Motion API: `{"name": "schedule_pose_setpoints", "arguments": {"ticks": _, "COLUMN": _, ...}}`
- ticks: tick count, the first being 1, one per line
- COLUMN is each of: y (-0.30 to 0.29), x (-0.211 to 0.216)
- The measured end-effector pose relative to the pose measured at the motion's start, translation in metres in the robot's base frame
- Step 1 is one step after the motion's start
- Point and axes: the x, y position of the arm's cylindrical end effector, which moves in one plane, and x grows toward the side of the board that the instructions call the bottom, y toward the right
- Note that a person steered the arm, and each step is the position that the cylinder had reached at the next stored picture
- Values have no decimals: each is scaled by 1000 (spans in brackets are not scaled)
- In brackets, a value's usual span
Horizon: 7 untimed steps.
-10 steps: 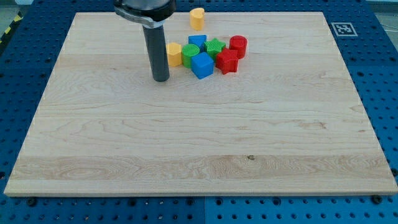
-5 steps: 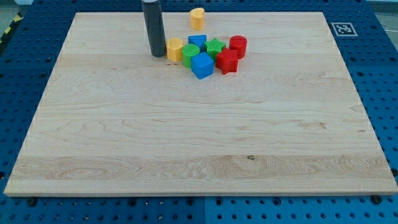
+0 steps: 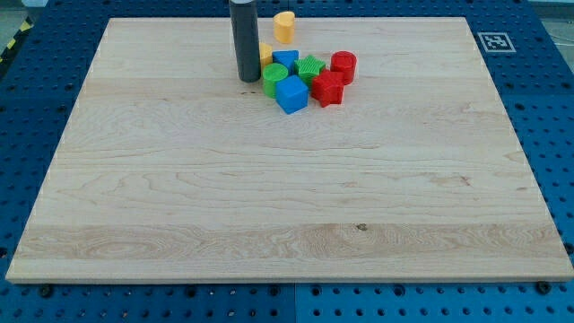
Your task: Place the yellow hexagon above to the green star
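Note:
The yellow hexagon (image 3: 265, 53) is mostly hidden behind my rod; only its right edge shows, touching the left side of a blue block (image 3: 285, 59). The green star (image 3: 310, 67) sits right of that blue block, in the middle of the cluster. My tip (image 3: 248, 79) rests on the board just left of the cluster, below and to the left of the hexagon and next to the green round block (image 3: 274, 78).
A blue cube (image 3: 291, 93), a red star (image 3: 327, 89) and a red cylinder (image 3: 343, 65) fill out the cluster. A yellow heart-like block (image 3: 284, 27) stands alone near the board's top edge. A marker tag (image 3: 492, 41) is at the top right.
My tip moved up the view, then right into the yellow hexagon. The hexagon slid up and to the right, against the blue block. The other blocks stayed put.

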Motion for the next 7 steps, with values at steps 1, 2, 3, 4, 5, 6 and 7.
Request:
{"name": "schedule_pose_setpoints", "arguments": {"ticks": 1, "y": 2, "x": -17}}
{"name": "schedule_pose_setpoints", "arguments": {"ticks": 2, "y": 2, "x": -39}}
{"name": "schedule_pose_setpoints", "arguments": {"ticks": 3, "y": 1, "x": -66}}
{"name": "schedule_pose_setpoints", "arguments": {"ticks": 4, "y": 1, "x": -77}}
{"name": "schedule_pose_setpoints", "arguments": {"ticks": 5, "y": 4, "x": -66}}
{"name": "schedule_pose_setpoints", "arguments": {"ticks": 6, "y": 24, "x": -56}}
{"name": "schedule_pose_setpoints", "arguments": {"ticks": 7, "y": 54, "x": -52}}
